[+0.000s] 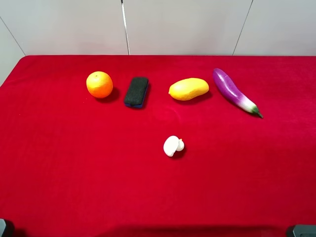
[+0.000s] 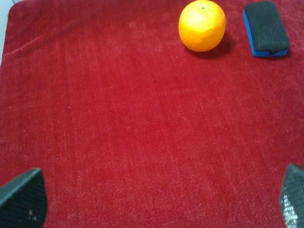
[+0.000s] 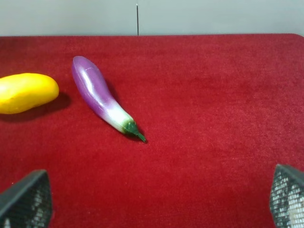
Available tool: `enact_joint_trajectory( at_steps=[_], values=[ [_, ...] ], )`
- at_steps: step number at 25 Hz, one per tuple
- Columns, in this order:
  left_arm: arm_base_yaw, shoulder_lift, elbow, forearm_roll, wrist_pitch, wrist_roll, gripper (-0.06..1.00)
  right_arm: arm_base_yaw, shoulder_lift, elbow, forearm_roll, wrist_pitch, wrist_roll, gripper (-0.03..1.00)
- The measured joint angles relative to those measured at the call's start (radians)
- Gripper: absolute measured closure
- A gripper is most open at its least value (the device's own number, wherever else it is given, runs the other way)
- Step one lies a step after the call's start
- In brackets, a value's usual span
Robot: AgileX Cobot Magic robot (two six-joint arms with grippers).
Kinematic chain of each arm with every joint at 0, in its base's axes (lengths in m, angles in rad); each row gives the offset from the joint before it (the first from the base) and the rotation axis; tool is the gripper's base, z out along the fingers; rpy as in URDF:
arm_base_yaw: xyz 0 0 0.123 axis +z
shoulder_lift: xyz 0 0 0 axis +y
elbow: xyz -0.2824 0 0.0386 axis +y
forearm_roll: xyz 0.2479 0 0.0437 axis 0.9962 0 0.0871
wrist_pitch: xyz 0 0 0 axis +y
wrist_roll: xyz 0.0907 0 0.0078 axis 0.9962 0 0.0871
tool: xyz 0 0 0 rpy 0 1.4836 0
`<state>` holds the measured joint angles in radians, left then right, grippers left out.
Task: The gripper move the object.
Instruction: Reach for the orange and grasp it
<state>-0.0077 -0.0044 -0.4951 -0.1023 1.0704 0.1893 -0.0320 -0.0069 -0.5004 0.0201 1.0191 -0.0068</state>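
The end effector [image 3: 156, 206] hangs over the red table [image 3: 213, 118] with its jaws spread wide. Only its two mesh-textured fingertips [image 3: 26, 202] show. Ahead of it, off toward one finger's side, lies a purple eggplant [image 3: 97, 95], its green stem end pointing back toward the end effector. A yellow mango [image 3: 26, 92], partly cut off, lies near the eggplant's rounded end without touching it. Beyond both, the table meets a grey wall [image 3: 213, 16].

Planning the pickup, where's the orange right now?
In the exterior high view the orange sits back left on the red cloth, just left of the black eraser.
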Motion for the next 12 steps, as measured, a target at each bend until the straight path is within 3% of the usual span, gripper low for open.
enact_joint_trajectory(
  at_steps=[12],
  values=[
    [0.0,0.059,-0.011,0.0,0.004,-0.005,-0.03,0.0,0.0,0.0,0.0,0.0,0.0,0.28]
  ],
)
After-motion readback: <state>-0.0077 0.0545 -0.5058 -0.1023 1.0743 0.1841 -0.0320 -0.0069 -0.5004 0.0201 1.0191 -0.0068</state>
